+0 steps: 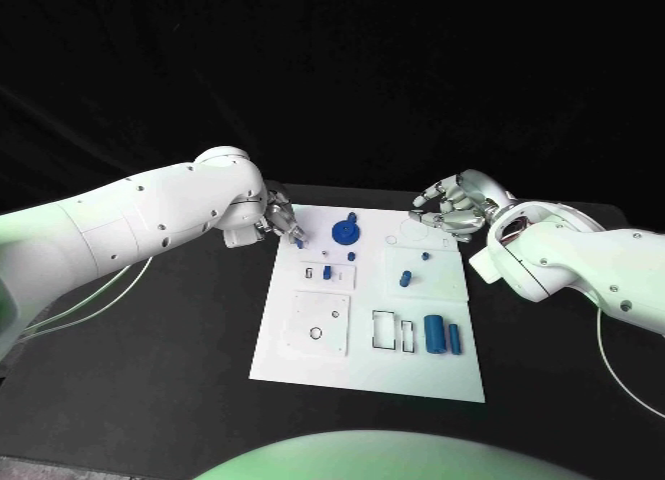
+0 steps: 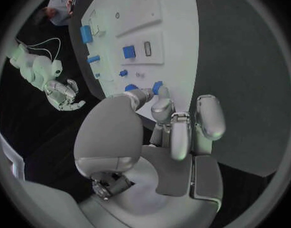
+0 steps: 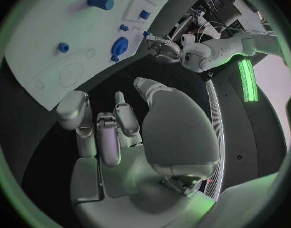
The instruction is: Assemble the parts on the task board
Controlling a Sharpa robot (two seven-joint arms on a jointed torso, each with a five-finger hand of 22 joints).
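The white task board [image 1: 364, 372] lies in the middle of the black table. My left hand [image 1: 280, 220] hovers over the board's far left corner and pinches a small blue part [image 1: 299, 241] between its fingertips; the same part [image 2: 157, 87] shows at those fingertips in the left wrist view. A round blue part [image 1: 347, 232] lies just right of it. My right hand [image 1: 450, 211] hangs over the far right corner with fingers apart and nothing in them. Two blue cylinders [image 1: 445, 334] lie at the near right. Small blue parts [image 1: 403, 277] sit mid-board.
A raised white square plate [image 1: 321, 320] and two rectangular slots [image 1: 393, 332] occupy the board's near half. The black table [image 1: 159, 380] stretches bare on both sides of the board. White cables [image 1: 87, 290] trail along my left arm.
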